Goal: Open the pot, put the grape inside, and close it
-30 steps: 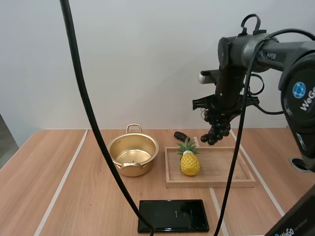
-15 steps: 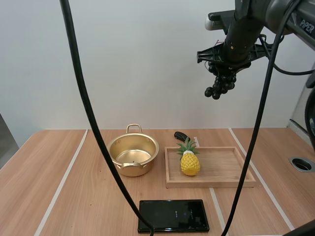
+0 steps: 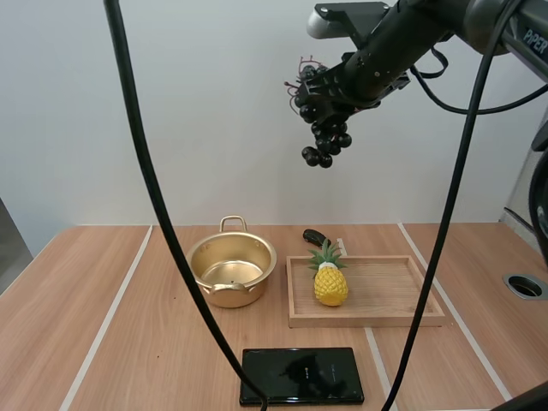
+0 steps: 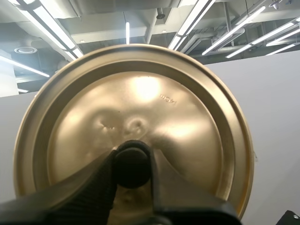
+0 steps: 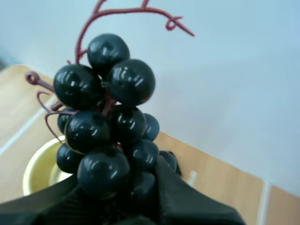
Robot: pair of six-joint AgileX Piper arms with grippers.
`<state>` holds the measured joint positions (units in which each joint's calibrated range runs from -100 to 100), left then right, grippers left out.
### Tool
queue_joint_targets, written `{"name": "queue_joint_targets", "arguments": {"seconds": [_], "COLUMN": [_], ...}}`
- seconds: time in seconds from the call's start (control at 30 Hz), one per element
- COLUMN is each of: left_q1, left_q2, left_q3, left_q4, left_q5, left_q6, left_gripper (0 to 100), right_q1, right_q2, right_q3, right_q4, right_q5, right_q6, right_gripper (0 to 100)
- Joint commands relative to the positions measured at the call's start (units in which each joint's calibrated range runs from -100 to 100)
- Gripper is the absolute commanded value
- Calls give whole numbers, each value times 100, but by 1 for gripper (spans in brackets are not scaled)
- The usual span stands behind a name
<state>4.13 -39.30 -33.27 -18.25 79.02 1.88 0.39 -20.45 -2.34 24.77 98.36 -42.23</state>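
Right end effector (image 3: 318, 96) gripped the grape bunch (image 3: 324, 133) at upper centre, well above the open pot (image 3: 229, 295); it looked light, floppy and slick, so a stem-side hold seemed safest; left end effector (image 4: 132, 166) clamped the lid (image 4: 187, 117) by its knob.

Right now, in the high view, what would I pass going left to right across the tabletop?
pot → pineapple standing at the left end of the wooden tray → round hole in the table's right edge
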Motion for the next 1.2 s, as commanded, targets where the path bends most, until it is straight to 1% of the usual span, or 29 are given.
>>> {"name": "queue_joint_targets", "arguments": {"seconds": [0.0,0.07,0.17,0.23,0.33,0.43,0.6,0.7,0.83,0.93,1.0,1.17], "left_q1": [10,10,10,10,10,10,10,10,10,10,10,10], "left_q2": [-21,-21,-21,-21,-21,-21,-25,-25,-25,-25,-25,-25], "left_q3": [-40,-40,-40,-40,-40,-40,-40,-40,-40,-40,-40,-40], "left_q4": [39,39,39,26,26,26,26,26,26,26,26,26], "left_q5": [-96,-96,-96,-96,-96,-96,-79,7,152,229,263,370], "left_q6": [69,284,496,496,496,496,496,496,496,496,496,496], "left_gripper": [0,0,0,0,0,0,0,0,0,0,0,0], "right_q1": [-14,21,177,329,679,1058,1664,1944,2171,2270,2293,2293], "right_q2": [-100,-100,-100,-43,97,313,813,1077,1380,1612,1755,2136], "right_q3": [-69,-69,-69,-69,-69,-69,-69,-69,-69,-69,-69,26], "right_q4": [795,960,948,859,553,38,-1219,-1883,-2477,-2845,-2941,-2941], "right_q5": [164,164,164,164,164,164,-172,-400,-662,-792,-811,-934], "right_q6": [-720,-976,-1200,-1225,-1177,-952,-221,202,637,970,1083,1130], "right_gripper": [0,0,0,0,0,0,0,0,0,0,0,0]}}
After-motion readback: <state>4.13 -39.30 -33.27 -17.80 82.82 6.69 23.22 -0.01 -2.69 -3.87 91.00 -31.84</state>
